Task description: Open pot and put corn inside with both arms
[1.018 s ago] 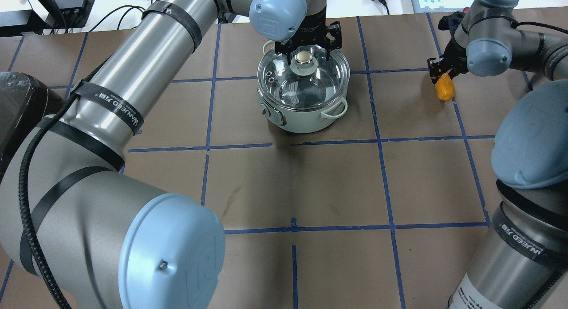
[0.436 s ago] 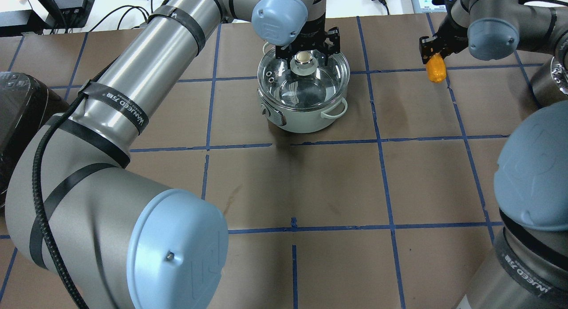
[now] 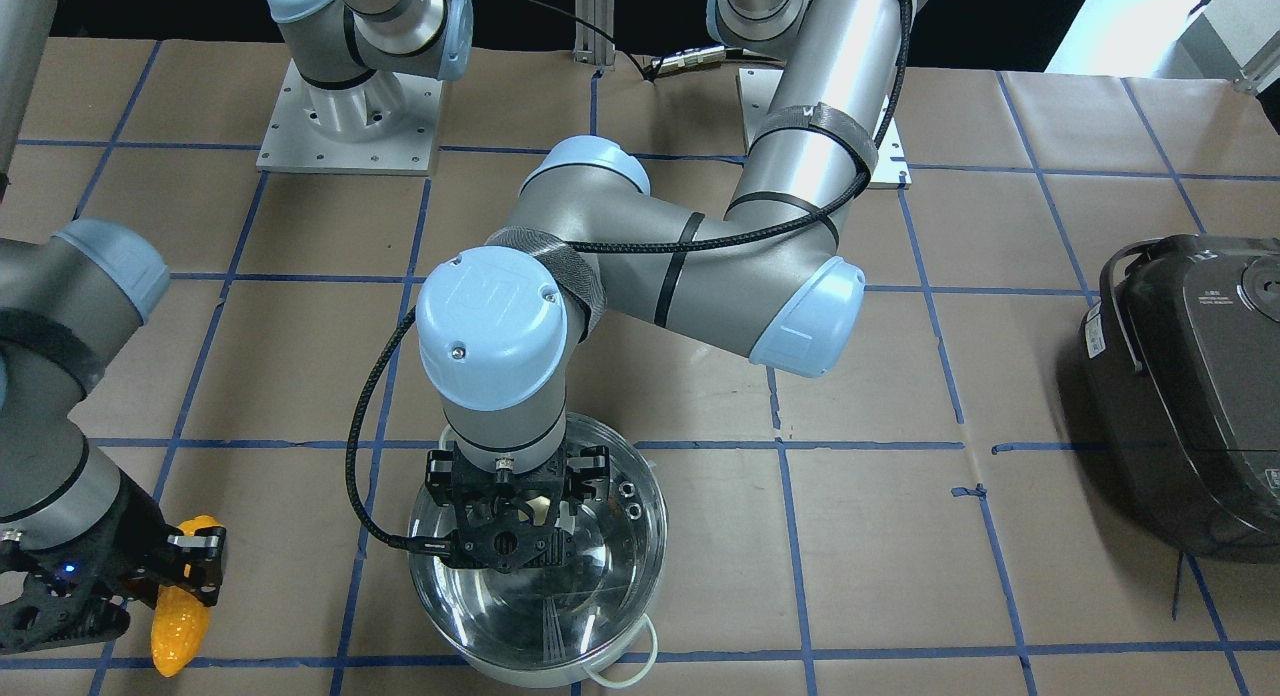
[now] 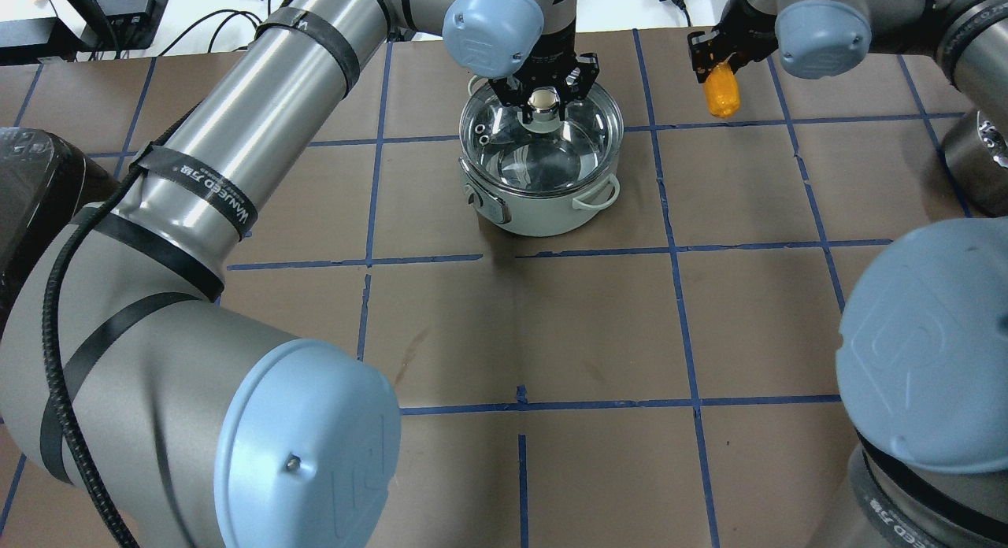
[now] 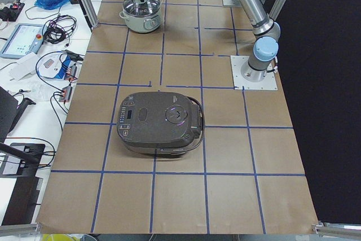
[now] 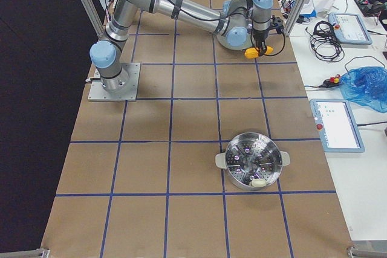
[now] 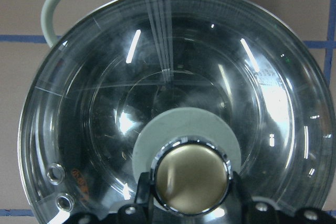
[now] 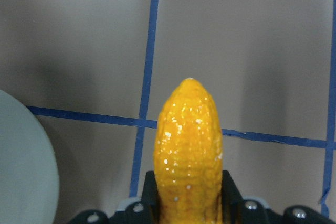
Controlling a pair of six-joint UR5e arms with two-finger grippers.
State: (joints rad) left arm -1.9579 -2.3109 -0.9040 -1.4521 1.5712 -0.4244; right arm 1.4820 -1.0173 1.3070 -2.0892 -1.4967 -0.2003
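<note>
— While my left claw (image 4: 542,99) is closing around the lid's knob (image 7: 191,177), the pot (image 4: 543,209) is sitting midway along the far edge of the bench (image 4: 598,327), with its glass lid (image 7: 157,77) resting on it.
— And the corn (image 4: 721,98)?
— My right claw (image 4: 717,69) is pinching it, its tip hanging down over the bench, nearer the far-right corner.
</note>
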